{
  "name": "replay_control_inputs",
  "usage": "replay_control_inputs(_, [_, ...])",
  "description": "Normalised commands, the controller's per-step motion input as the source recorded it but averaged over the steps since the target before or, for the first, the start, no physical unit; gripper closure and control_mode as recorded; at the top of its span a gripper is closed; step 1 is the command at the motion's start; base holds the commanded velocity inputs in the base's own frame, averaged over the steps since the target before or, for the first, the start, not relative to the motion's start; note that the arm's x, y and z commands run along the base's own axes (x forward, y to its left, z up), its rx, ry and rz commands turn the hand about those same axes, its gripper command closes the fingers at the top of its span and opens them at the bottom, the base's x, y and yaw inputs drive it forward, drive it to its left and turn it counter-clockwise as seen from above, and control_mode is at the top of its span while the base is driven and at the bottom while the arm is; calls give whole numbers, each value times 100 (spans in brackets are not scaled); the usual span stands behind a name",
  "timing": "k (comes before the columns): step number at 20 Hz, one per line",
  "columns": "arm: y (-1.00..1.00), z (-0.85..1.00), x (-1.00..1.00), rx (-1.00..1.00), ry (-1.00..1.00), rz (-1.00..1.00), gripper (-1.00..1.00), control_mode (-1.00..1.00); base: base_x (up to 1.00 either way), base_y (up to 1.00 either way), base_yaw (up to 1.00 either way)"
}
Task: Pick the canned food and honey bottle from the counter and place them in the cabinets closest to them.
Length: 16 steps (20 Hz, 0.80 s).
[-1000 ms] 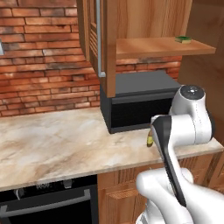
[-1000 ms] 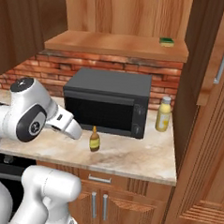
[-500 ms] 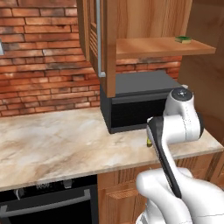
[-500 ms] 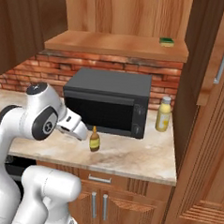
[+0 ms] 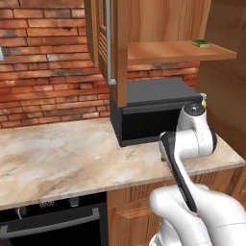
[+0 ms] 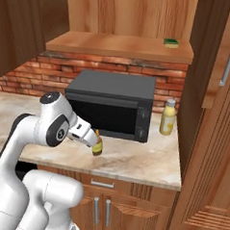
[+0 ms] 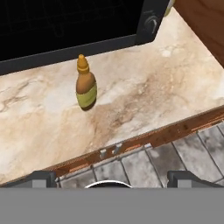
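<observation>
Since a second before, the white arm had swung lower and rightward, bringing its two-finger gripper (image 7: pixel 109 177) over the counter edge, jaws spread wide and empty. The small amber honey bottle (image 7: pixel 85 88) stood upright on the beige veined marble counter (image 7: pixel 144 92), just before the boxy black microwave (image 6: pixel 115 102). A pale yellow bottle (image 6: pixel 168 117) stood beside it; a green sponge (image 6: pixel 171 42) lay on the wooden cabinet shelf (image 6: pixel 116 47).
</observation>
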Motion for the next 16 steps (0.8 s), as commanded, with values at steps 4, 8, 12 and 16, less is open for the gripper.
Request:
replay_control_inputs(4, [0, -19, 24, 0, 0, 0, -100, -100, 0, 0, 0])
replay_control_inputs(8, [0, -14, 22, 0, 0, 0, -100, -100, 0, 0, 0])
replay_control_inputs(12, [0, -16, 29, -1, 0, 0, -100, -100, 0, 0, 0])
replay_control_inputs(16, [0, -21, 33, 0, 0, 0, -100, -100, 0, 0, 0])
